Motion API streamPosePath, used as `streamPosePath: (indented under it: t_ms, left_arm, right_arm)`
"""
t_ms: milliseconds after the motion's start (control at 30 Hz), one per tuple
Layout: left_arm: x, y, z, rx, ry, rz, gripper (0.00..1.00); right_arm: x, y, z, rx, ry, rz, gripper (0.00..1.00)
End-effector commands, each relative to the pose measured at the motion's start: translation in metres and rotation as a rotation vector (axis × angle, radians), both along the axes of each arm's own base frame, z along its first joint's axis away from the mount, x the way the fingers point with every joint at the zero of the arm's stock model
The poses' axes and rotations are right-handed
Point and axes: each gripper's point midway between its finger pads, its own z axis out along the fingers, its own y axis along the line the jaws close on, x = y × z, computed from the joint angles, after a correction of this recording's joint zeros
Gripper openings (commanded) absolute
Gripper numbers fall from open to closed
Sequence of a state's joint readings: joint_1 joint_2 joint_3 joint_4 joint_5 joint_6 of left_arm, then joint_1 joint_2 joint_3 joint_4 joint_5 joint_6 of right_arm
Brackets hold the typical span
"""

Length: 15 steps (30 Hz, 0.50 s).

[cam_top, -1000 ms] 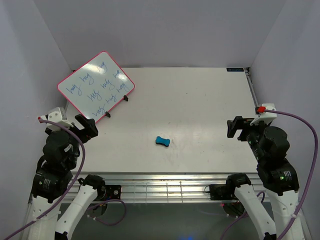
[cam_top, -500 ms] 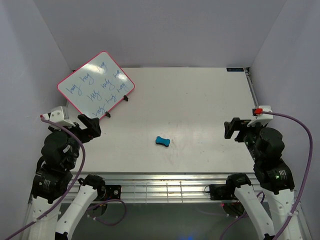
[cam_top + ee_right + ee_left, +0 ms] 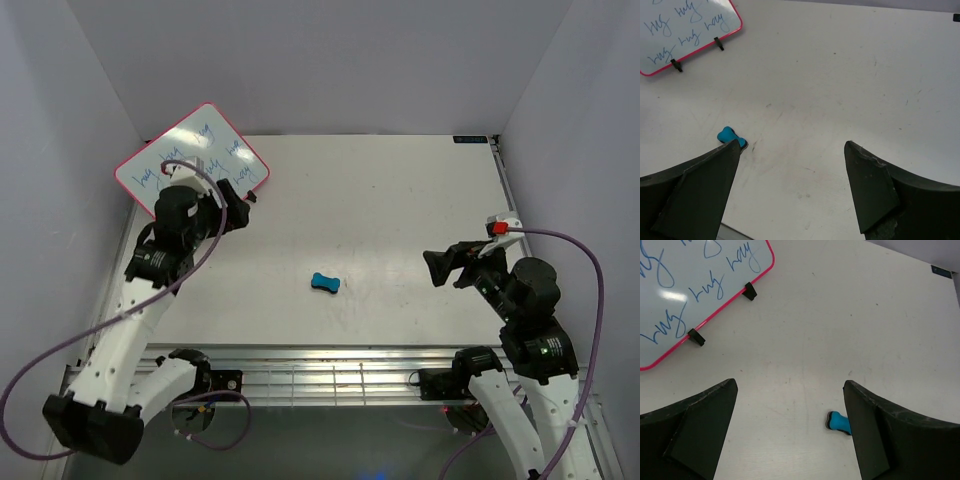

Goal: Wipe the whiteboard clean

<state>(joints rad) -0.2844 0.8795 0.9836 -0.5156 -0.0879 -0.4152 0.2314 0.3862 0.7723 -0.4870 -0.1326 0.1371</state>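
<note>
The whiteboard (image 3: 215,140) leans on a black wire stand at the table's far left, pink-rimmed and covered with blue handwritten words. It also shows in the left wrist view (image 3: 690,285) and the right wrist view (image 3: 685,30). The small blue eraser (image 3: 324,283) lies flat mid-table, apart from both grippers. It also shows in the left wrist view (image 3: 838,421) and the right wrist view (image 3: 730,136). My left gripper (image 3: 234,203) is open and empty, raised just in front of the board's lower edge and hiding part of it. My right gripper (image 3: 445,265) is open and empty, right of the eraser.
The stand's black feet (image 3: 696,337) rest on the table in front of the board. Purple-grey walls close the table on the left, back and right. A metal rail (image 3: 330,375) runs along the near edge. A small dark label (image 3: 470,139) sits at the far right corner.
My left arm has swung down and forward from the near left corner to the whiteboard. My right gripper has moved left, toward the eraser. Board and eraser have not moved.
</note>
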Motion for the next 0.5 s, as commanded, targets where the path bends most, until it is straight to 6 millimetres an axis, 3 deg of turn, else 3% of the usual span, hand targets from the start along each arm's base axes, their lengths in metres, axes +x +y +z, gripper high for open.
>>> streamPosePath:
  t_ms: [0, 33, 67, 100, 133, 167, 267, 367, 467]
  left_arm:
    - [0.050, 0.010, 0.012, -0.023, -0.015, 0.069, 0.98]
    - [0.058, 0.025, 0.008, -0.029, 0.007, 0.136, 0.98]
    - [0.068, 0.073, 0.006, -0.049, 0.017, 0.268, 0.98]
    - [0.071, 0.081, 0.000, -0.115, 0.033, 0.227, 0.98]
    - [0.076, 0.103, 0.003, -0.143, 0.000, 0.282, 0.98]
    - [0.072, 0.144, -0.006, -0.139, 0.004, 0.393, 0.98]
    - [0.066, 0.200, -0.022, -0.129, 0.045, 0.532, 0.98]
    - [0.064, 0.230, -0.034, 0.001, 0.016, 0.613, 0.98]
    - [0.080, 0.219, -0.056, 0.038, -0.028, 0.466, 0.98]
  right_arm:
    - [-0.001, 0.013, -0.001, -0.014, -0.019, 0.083, 0.90]
    - [-0.004, 0.017, -0.001, -0.009, -0.027, 0.112, 0.90]
    - [-0.007, 0.020, 0.001, -0.005, -0.036, 0.131, 0.90]
    - [-0.009, 0.023, 0.003, 0.002, -0.050, 0.157, 0.90]
    - [-0.015, 0.032, 0.005, 0.018, -0.070, 0.215, 0.90]
    - [-0.019, 0.036, 0.006, 0.036, -0.073, 0.241, 0.90]
    - [-0.033, 0.053, 0.007, 0.072, -0.089, 0.363, 0.90]
    - [-0.044, 0.070, 0.009, 0.113, -0.099, 0.465, 0.90]
    - [-0.053, 0.080, 0.010, 0.128, -0.090, 0.535, 0.90]
